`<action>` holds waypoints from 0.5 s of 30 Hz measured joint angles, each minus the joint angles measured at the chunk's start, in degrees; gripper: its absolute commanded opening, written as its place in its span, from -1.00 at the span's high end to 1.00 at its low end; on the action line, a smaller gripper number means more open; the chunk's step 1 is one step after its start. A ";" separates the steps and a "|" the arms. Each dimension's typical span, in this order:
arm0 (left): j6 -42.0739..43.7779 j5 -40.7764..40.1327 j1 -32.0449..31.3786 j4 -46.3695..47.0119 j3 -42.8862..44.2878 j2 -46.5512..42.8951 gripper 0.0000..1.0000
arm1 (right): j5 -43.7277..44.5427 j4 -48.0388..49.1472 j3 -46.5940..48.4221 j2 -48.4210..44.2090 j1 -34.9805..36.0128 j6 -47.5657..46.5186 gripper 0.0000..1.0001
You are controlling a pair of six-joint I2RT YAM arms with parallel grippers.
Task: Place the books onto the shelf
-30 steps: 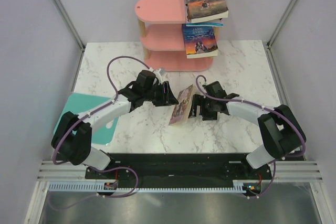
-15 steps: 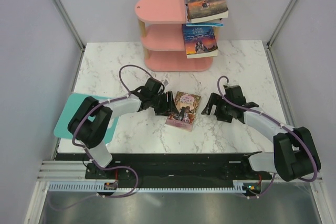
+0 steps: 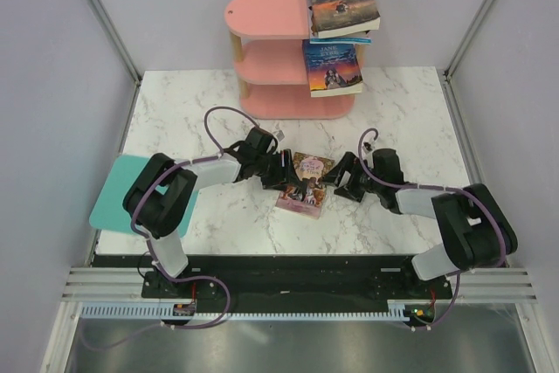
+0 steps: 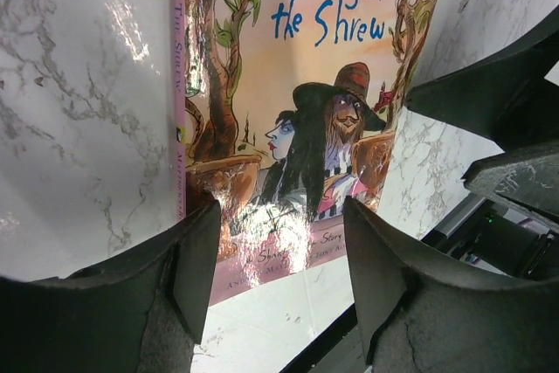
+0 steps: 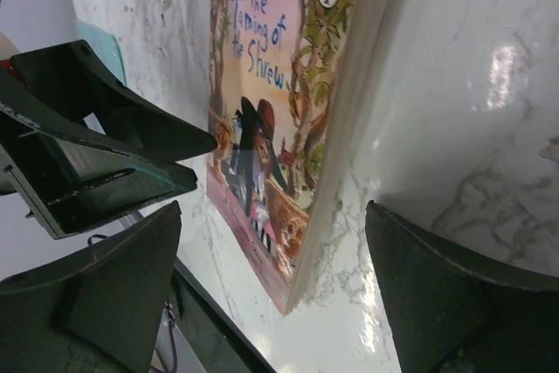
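Observation:
A light picture-covered book, "The Taming of the Shrew" [image 3: 306, 183], lies flat, cover up, on the marble table. My left gripper [image 3: 281, 170] is low at its left edge, and my right gripper [image 3: 336, 179] is low at its right edge. Both are open and hold nothing. In the left wrist view the book [image 4: 297, 85] reaches down between the spread fingers [image 4: 196, 268]. In the right wrist view the book's page edge [image 5: 349, 128] lies ahead between wide jaws. The pink shelf [image 3: 271, 15] stands at the back. It carries "A Tale of Two Cities" [image 3: 342, 2] on top and "Jane Eyre" [image 3: 332, 67] below.
A flat teal board [image 3: 113, 198] lies at the table's left front edge, partly under the left arm. The shelf books overhang the shelf's right side. Grey walls with metal posts close in the table. A black base rail [image 3: 279, 272] runs along the near edge.
The picture book stood on edge between the grippers a second ago; it now lies flat. Both grippers opened wider, and the left one dropped low.

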 measured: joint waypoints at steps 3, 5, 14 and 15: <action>0.00 0.28 0.00 0.35 0.07 0.22 -0.31 | -0.72 3.91 0.76 3.43 0.94 1.46 -0.57; 0.00 0.39 0.00 0.63 0.07 0.33 -0.31 | -0.92 5.35 2.01 6.05 2.12 2.67 -0.45; 0.02 0.50 0.15 1.77 0.07 0.55 -0.32 | 1.38 8.96 4.66 13.07 4.63 5.25 0.59; 0.02 0.50 0.17 1.77 0.07 0.52 -0.32 | 1.36 9.03 4.70 13.18 4.66 5.53 0.67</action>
